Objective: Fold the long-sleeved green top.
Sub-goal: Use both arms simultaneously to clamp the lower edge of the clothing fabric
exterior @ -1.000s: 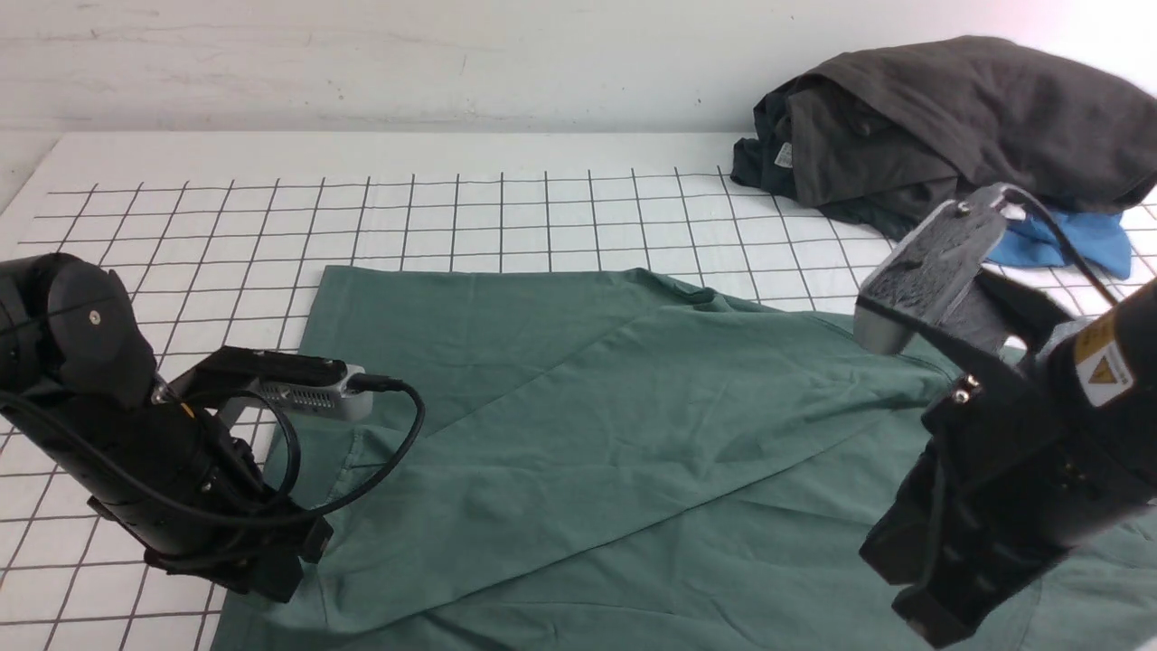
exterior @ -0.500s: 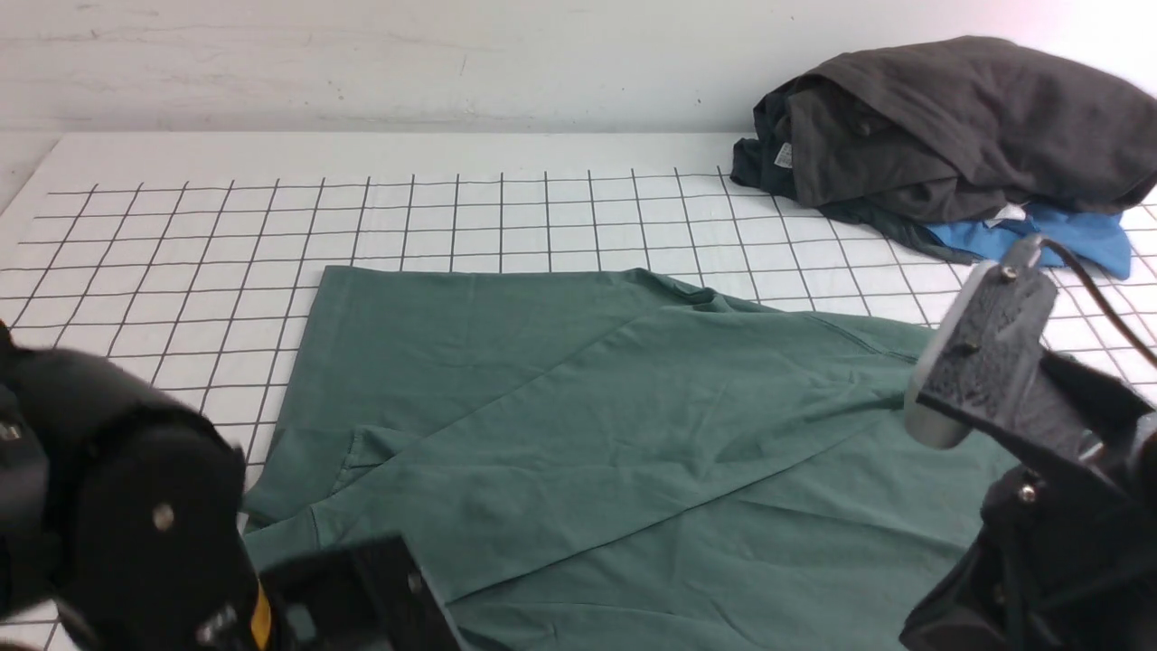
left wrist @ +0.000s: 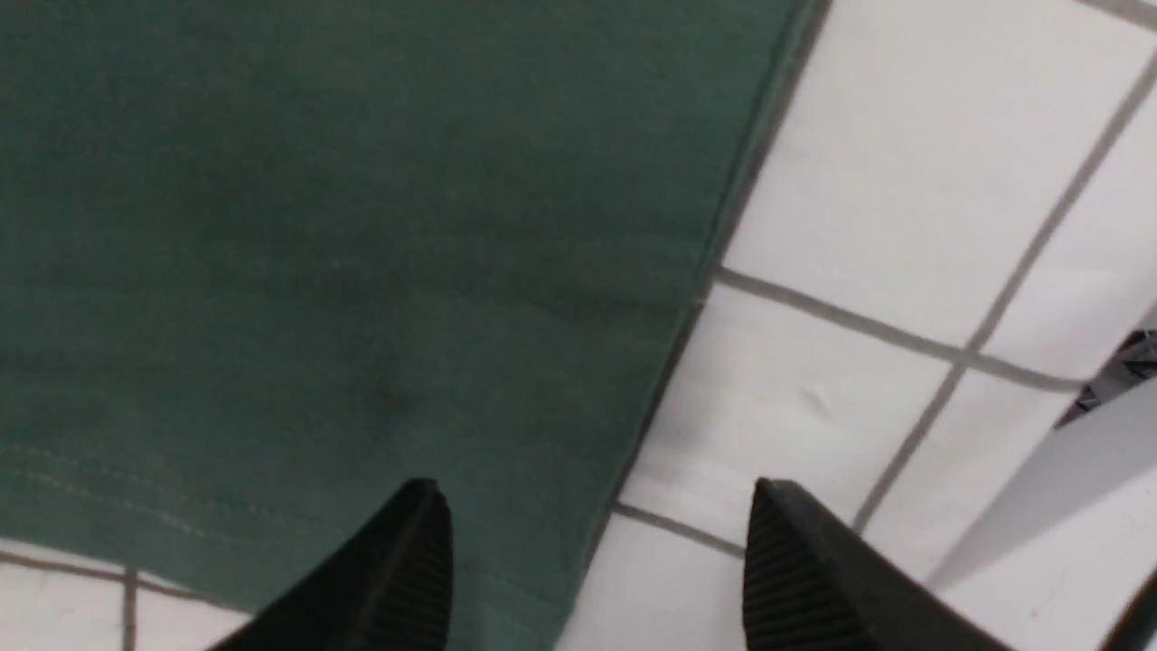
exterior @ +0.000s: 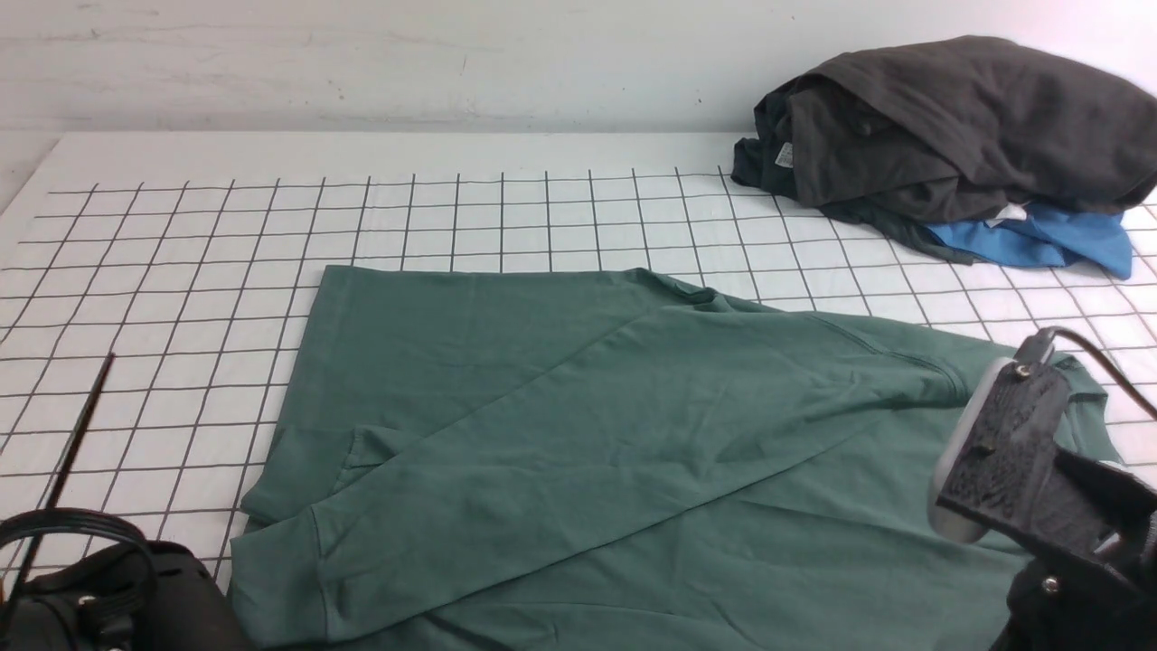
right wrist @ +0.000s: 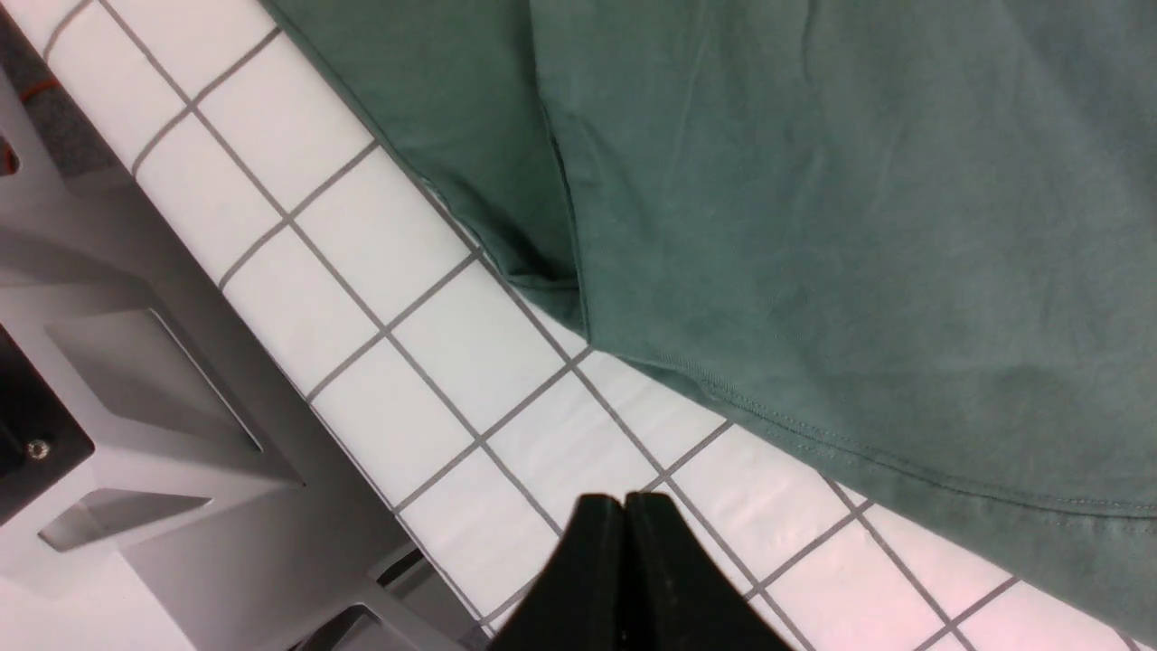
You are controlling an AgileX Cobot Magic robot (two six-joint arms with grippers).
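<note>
The green long-sleeved top (exterior: 560,434) lies spread on the gridded white table (exterior: 181,235), with one sleeve folded diagonally across its body toward the near left. In the left wrist view my left gripper (left wrist: 597,506) stands open over a hemmed corner of the top (left wrist: 316,253), nothing between its fingers. My right gripper (right wrist: 624,506) is shut and empty above bare grid squares, just off the top's stitched hem (right wrist: 813,271). In the front view only the arms' bodies show at the near left and near right corners.
A heap of dark grey garments (exterior: 949,127) with a bright blue cloth (exterior: 1039,240) under it sits at the far right of the table. The table's near edge and grey frame (right wrist: 136,380) show beside the right gripper.
Both arms have drawn back and down toward the near corners, uncovering the top. The left gripper has widened its jaws. The folded sleeve lies still.
</note>
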